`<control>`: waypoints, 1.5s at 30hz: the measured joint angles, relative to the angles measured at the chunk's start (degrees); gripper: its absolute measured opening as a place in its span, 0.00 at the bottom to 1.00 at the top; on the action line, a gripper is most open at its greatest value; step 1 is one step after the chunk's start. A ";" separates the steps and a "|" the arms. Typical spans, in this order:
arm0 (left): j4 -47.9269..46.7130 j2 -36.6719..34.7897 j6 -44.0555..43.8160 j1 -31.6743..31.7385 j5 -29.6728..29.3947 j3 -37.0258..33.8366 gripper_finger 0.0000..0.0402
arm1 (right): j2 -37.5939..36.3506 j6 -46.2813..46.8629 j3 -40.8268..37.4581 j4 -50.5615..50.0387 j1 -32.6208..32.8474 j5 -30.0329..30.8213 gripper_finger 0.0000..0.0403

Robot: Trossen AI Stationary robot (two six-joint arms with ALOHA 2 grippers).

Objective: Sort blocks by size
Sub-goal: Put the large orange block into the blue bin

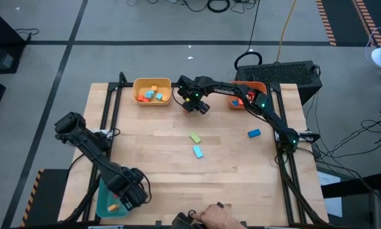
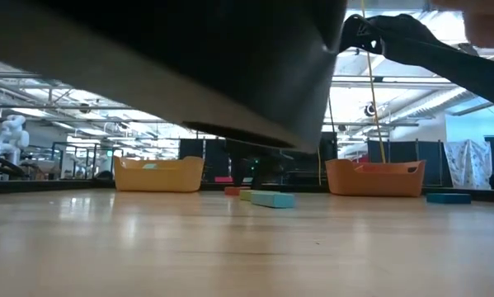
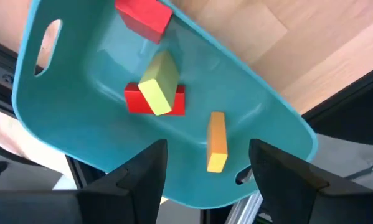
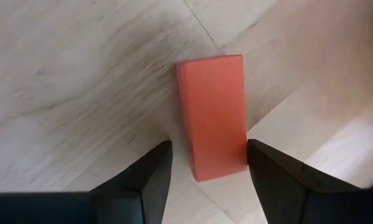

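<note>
Teal bin (image 3: 68,124), yellow bin (image 1: 139,86), orange bin (image 1: 257,87) part-filled; four blocks left on table (image 1: 152,146); right gripper (image 4: 208,163) jaws open astride orange block (image 4: 212,115); left gripper (image 3: 208,165) jaws open, empty

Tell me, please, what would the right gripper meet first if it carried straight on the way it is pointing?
Most likely the orange-red block lying on the table, between the right gripper's open fingers, though depth is unclear.

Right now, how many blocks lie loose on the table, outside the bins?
4: a green block and a light blue mid-table, a blue further right, an orange-red under the right arm. More may be hidden.
</note>
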 joint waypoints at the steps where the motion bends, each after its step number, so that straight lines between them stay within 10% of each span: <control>1: 0.09 0.00 0.00 0.29 0.24 0.00 0.57 | 0.00 0.44 0.00 0.01 0.01 0.18 0.48; 23: 0.90 0.00 6.17 4.90 1.72 0.09 0.57 | 0.02 12.99 0.04 -2.22 -3.60 -6.35 0.41; 33: 0.82 0.00 7.93 5.02 1.54 0.11 0.57 | -0.61 16.16 0.07 -5.03 -5.86 -7.94 0.23; 39: 0.71 -0.02 7.45 5.00 0.89 0.11 0.57 | -2.55 16.46 0.39 1.05 -7.46 -20.36 0.29; 45: 1.44 -0.04 7.41 5.01 -0.33 0.13 0.57 | -2.56 12.31 0.37 0.75 -5.11 -18.35 0.39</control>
